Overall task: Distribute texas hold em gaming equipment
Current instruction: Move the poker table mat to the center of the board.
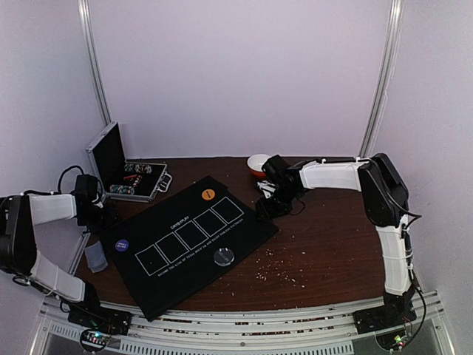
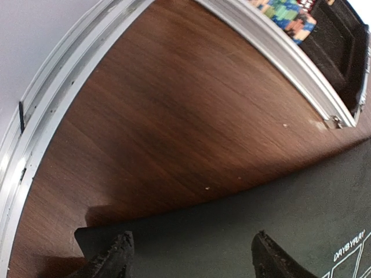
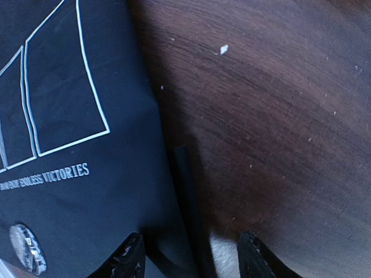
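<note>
The black five-box mat lies slanted on the wooden table. On it are an orange disc, a purple disc and a clear disc. Striped poker chips sit in an open metal case. A grey-blue pack, perhaps the cards, lies at the mat's left edge. My left gripper is open and empty, low over the mat's left corner. My right gripper is open and empty over the mat's right edge. The clear disc also shows in the right wrist view.
A white bowl with an orange base stands behind the right gripper. Crumbs are scattered on the wood to the right of the mat. A dark strip and a white patch lie between the right fingers. The case's rim crosses the left wrist view.
</note>
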